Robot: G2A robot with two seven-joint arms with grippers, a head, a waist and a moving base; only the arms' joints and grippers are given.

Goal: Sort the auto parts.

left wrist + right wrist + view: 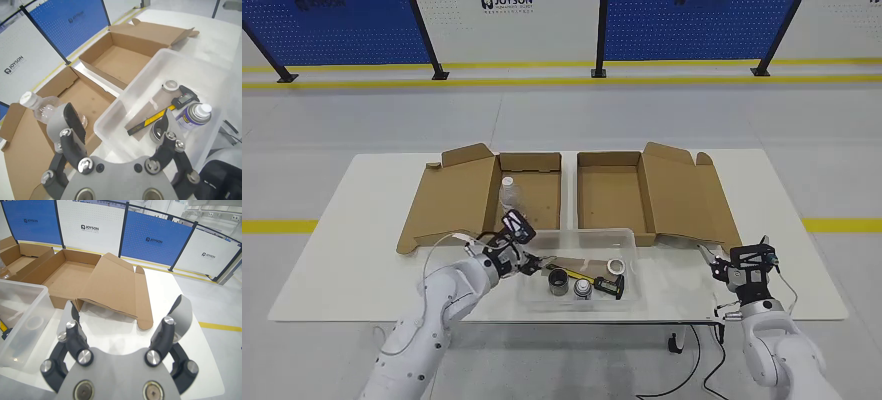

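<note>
Left jaws spread wide, empty, over the far-left corner of the clear bin [587,233]; right jaws open too, holding nothing, above the white surface [362,260] near its near-right edge. Blue panels [342,25] stand behind. The left wrist view picks out a caliper [151,118], spray can [194,115] and metal ring [171,85] in the bin.

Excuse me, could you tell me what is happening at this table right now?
A two-armed robot is sorting auto parts. Its left gripper, open, hangs at one end of the clear bin, which holds a caliper, a spray can and a metal sleeve. Behind the bin lie the left cardboard box, with a plastic bottle in it, and the right cardboard box, both open. The right gripper, open, is over the table beside the bin, holding nothing.
</note>
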